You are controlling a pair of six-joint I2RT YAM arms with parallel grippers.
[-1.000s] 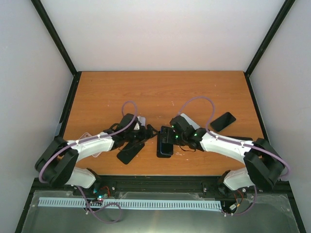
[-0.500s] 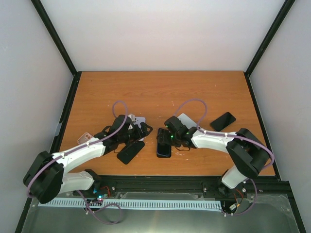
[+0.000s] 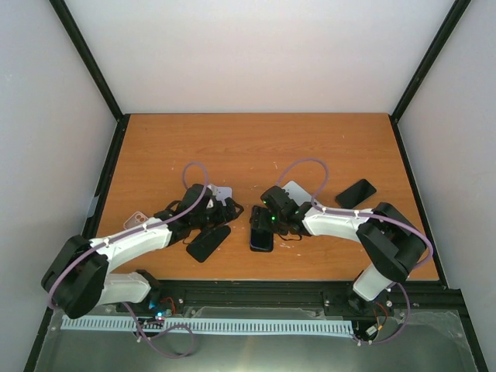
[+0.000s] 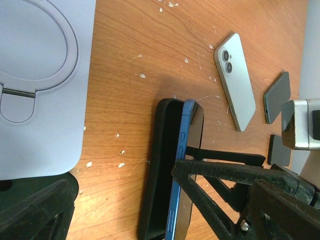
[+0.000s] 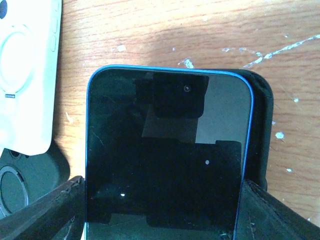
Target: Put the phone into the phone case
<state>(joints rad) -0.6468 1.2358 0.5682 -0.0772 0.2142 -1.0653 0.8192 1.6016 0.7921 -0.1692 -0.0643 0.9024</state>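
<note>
The phone (image 3: 262,240), blue-edged with a dark screen, stands tilted with one long edge inside the black phone case (image 3: 256,226) near the table's front middle. In the left wrist view the phone (image 4: 184,150) leans out of the case (image 4: 161,170). In the right wrist view the phone (image 5: 167,165) fills the span between my fingers, with the case (image 5: 261,130) behind it. My right gripper (image 3: 260,220) (image 5: 162,189) is shut on the phone's sides. My left gripper (image 3: 225,211) (image 4: 120,177) is open, its fingers clear of the phone.
A lavender ring case (image 3: 222,191) (image 4: 40,75) lies by the left gripper. A pale phone (image 3: 294,190) (image 4: 235,80) lies face down. A black phone (image 3: 356,194) is at the right, another black one (image 3: 208,242) at the front left, a clear case (image 3: 138,219) far left.
The left gripper has moved slightly left. The right gripper has shifted left and closed in over the phone. Little has moved in the last half second.
</note>
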